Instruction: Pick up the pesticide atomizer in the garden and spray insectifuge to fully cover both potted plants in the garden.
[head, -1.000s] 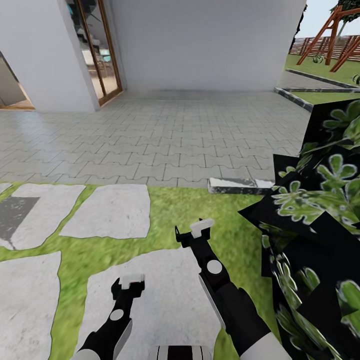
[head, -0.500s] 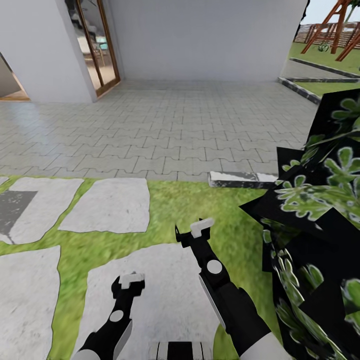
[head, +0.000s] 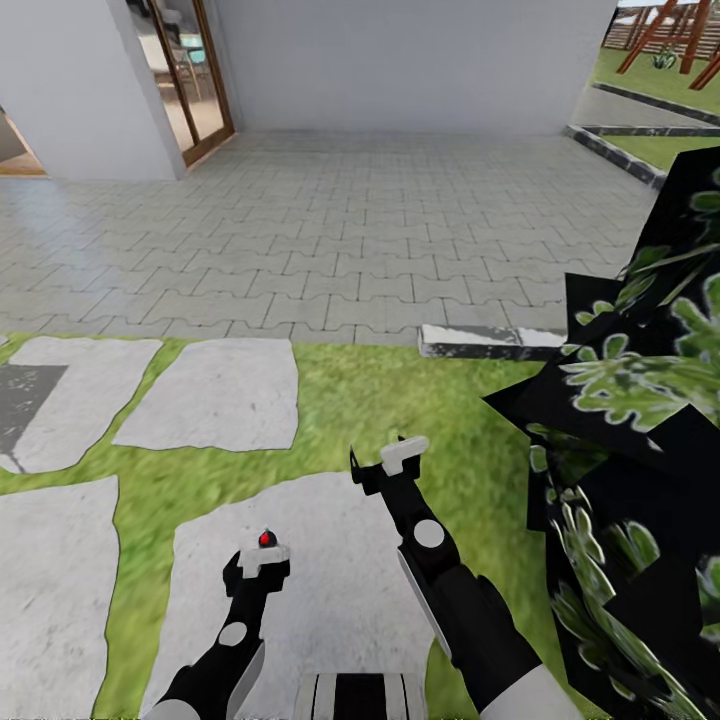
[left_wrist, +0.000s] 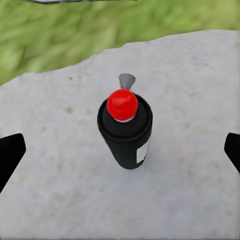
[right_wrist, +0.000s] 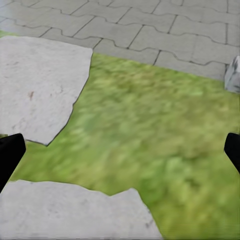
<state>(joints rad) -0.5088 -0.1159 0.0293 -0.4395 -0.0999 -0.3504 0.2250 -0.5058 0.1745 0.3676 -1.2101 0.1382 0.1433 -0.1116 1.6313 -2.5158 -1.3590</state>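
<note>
Underfoot, pale stepping slab (head: 340, 590) in grass (head: 400, 400), grey paving (head: 380, 250) beyond; both end effectors, left (head: 256, 565) and right (head: 385, 462), spread apart.

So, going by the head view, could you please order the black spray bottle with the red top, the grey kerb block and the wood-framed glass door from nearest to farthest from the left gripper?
1. Black spray bottle with the red top: just beyond the left gripper, on a stone slab.
2. Grey kerb block: ahead to the right, at the lawn's edge.
3. Wood-framed glass door: far ahead on the left, across the paving.
</note>
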